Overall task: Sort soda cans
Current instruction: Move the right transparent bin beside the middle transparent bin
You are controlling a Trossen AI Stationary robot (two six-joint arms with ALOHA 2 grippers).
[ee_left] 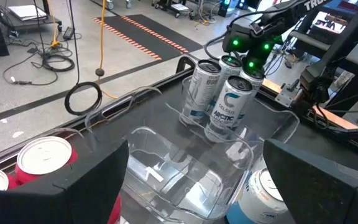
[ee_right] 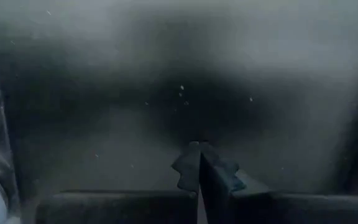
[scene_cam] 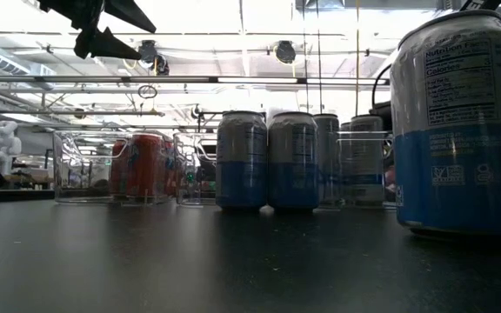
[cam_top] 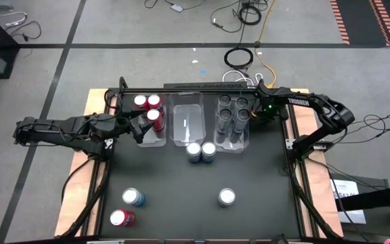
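I am sorting the soda cans by colour into three clear trays along the far edge of the table, working from my left. My left gripper [cam_top: 143,126] is hovering at the left tray [cam_top: 162,140], fingers spread wide and holding nothing. That tray is taking the red cans [cam_top: 149,107], three of them so far, and the nearest one sits just ahead of my fingertips. I am judging that this can is now parked and I am free to fetch another. My left arm is lying stretched across the table's left edge, wrist pointing toward the trays.

Near the front left corner a blue can [cam_top: 133,197] and a red can [cam_top: 121,218] are waiting just beside each other, both upright. The middle tray [cam_top: 187,120] is standing empty, presumably kept for the blue cans. Two more blue-and-silver cans [cam_top: 201,152] are standing touching, just in front of it, and a fourth [cam_top: 227,197] is standing alone further forward.

The right tray [cam_top: 233,144] is holding the four silver-white cans with dark lids, so that group looks finished. My right gripper [cam_top: 257,108] is moving low beside that tray's far right corner, fingers pressed fully together and gripping nothing. My right arm is reaching in over the table's right side.
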